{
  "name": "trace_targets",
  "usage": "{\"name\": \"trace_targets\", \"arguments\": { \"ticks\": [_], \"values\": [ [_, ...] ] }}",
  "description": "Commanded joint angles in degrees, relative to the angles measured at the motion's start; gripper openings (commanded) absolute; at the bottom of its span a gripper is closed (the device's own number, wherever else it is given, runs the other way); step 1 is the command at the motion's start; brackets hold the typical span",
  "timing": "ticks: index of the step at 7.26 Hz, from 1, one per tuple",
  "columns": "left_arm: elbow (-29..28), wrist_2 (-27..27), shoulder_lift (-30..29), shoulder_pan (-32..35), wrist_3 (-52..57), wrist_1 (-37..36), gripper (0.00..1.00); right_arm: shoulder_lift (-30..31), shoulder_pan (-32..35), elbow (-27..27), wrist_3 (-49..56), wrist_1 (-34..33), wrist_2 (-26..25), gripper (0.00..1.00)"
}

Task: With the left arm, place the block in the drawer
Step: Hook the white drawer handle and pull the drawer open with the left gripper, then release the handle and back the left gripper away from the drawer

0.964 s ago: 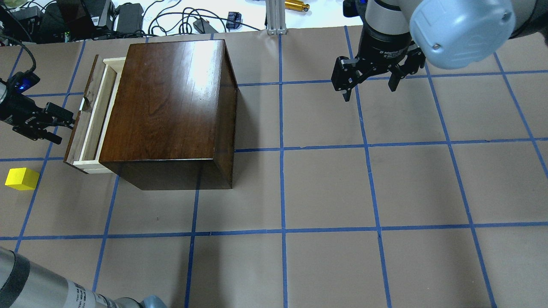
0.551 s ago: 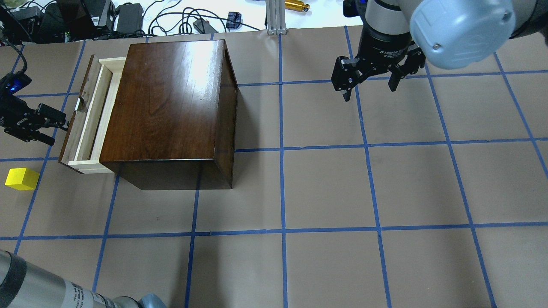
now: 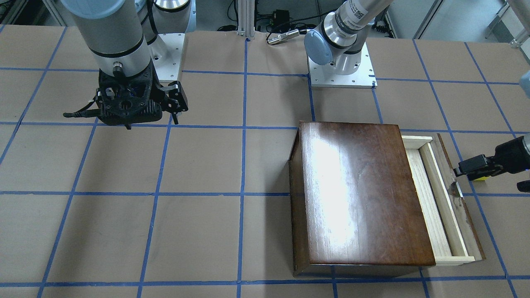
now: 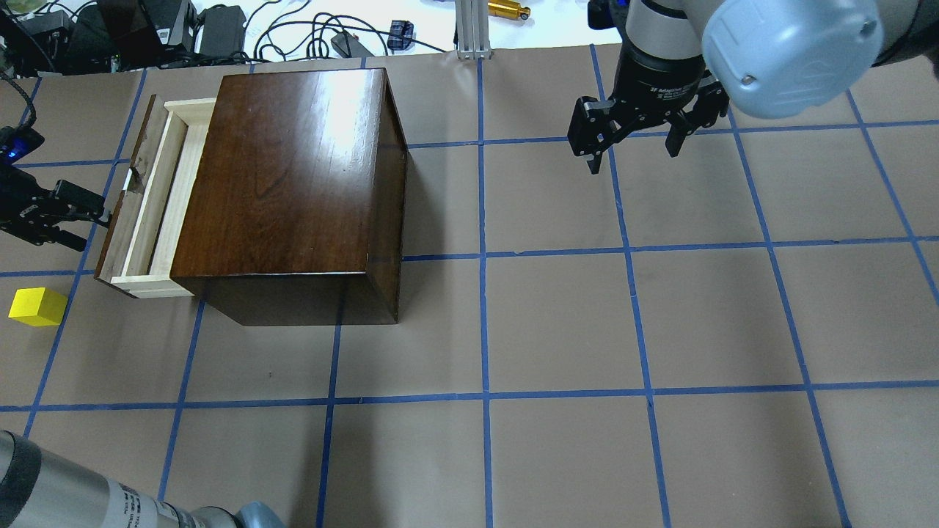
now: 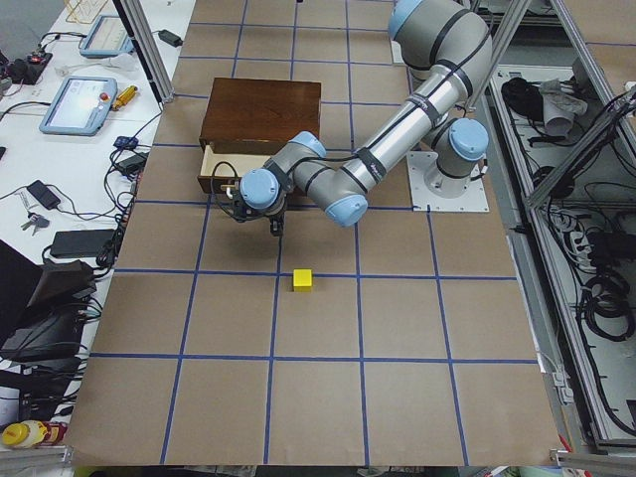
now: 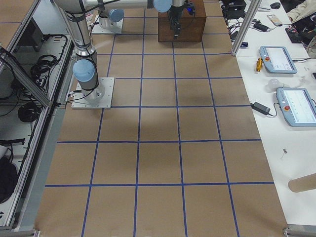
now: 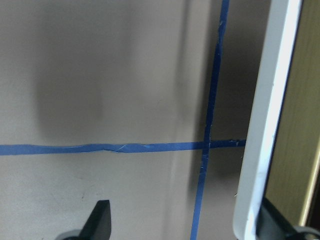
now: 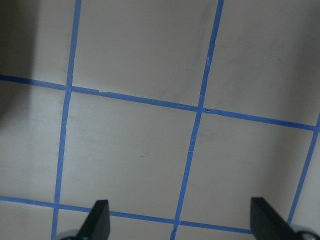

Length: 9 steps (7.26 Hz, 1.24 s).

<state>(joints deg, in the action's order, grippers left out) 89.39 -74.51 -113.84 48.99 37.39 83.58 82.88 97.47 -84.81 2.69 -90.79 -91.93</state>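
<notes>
One yellow block [image 4: 37, 306] lies on the table off the wooden box's [image 4: 293, 176] near left corner. Beyond it, the left gripper [image 4: 89, 227], jaws wide and empty, is at the front of the drawer [image 4: 117, 227], which stands part-way out of the box. Likely best: pull straight, opening enough for the block without dragging the box. Far right of the box, the right gripper [image 4: 632, 158] hangs wide-jawed.

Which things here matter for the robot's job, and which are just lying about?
In the job: yellow block, drawer, wooden box, left gripper.

Just lying about: cables, gold cylinder, touchscreen tablet, right gripper holding nothing.
</notes>
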Motion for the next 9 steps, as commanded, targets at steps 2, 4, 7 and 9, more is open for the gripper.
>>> {"name": "trace_targets", "arguments": {
  "ticks": [2, 4, 7, 9],
  "values": [
    [-2.5, -3.1, 2.7, 0.1, -0.1, 1.1, 1.00, 0.0, 0.0, 0.0, -0.1, 0.0, 0.0, 1.00],
    [-2.9, -10.6, 3.6, -0.8, 1.6, 1.1, 1.00, 0.0, 0.0, 0.0, -0.1, 0.0, 0.0, 1.00],
    [-2.2, -19.1, 3.1, -1.4, 2.0, 0.3, 1.00, 0.0, 0.0, 0.0, 0.0, 0.0, 0.0, 1.00],
    [-2.0, -19.0, 3.3, -3.3, 9.7, 0.1, 1.00, 0.0, 0.0, 0.0, -0.1, 0.0, 0.0, 1.00]
  ]
}}
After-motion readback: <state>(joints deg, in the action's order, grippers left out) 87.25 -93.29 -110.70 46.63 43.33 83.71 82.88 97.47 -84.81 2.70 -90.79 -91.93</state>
